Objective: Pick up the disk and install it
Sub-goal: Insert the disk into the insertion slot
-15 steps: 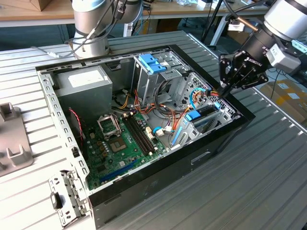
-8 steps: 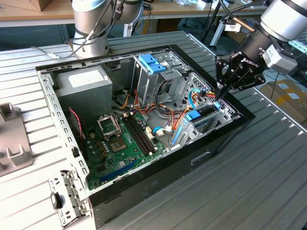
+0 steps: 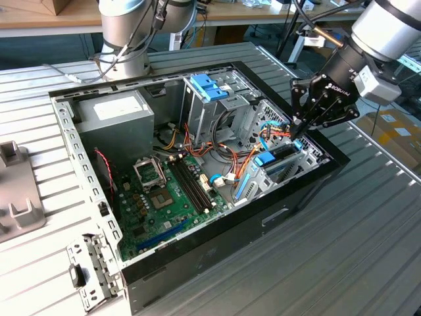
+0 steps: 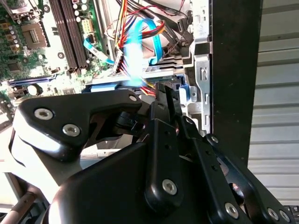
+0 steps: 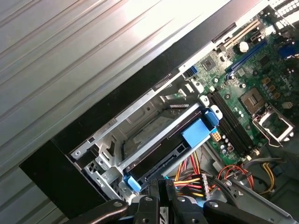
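Disk [image 5: 161, 154]: dark matt body, glossy blue plastic rails
Gripper [image 5: 161, 184]: smooth black metal
Table [image 3: 368, 250]: ribbed grey metal

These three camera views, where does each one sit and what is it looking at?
Exterior view: off the arm, above the table, looking down into the open computer case; arm and hand show.
First wrist view: on the arm, looking down past the hand at the disk in its bay.
Second wrist view: on the arm, looking along the hand toward the cables.
Both wrist views share the motherboard.
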You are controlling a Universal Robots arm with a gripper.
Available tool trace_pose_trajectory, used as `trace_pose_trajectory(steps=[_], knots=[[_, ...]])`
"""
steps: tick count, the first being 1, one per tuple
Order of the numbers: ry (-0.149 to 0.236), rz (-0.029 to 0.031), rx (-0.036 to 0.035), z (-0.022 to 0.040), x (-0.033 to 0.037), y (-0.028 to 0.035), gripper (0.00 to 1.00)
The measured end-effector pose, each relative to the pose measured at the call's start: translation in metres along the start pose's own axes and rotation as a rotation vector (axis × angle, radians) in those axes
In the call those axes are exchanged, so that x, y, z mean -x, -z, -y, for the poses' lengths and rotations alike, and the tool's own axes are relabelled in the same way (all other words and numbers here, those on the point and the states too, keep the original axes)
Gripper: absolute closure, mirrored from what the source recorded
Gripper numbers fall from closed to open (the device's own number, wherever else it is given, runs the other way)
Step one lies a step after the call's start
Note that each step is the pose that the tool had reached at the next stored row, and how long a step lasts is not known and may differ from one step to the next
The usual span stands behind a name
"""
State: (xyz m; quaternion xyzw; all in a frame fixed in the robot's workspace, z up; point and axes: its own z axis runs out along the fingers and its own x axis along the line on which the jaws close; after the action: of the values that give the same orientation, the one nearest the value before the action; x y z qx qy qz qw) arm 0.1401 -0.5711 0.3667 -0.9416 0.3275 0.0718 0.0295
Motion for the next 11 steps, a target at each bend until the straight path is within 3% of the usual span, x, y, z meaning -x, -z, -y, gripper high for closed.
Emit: trace_pose_trajectory(steps=[8, 11], knots=[[-0.015, 0.0000, -0.0025, -0.0043, 0.0039, -0.0099, 0.83], [-0.049, -0.0005, -0.0075, -0.0045, 0.0036, -0.0120, 0.83]])
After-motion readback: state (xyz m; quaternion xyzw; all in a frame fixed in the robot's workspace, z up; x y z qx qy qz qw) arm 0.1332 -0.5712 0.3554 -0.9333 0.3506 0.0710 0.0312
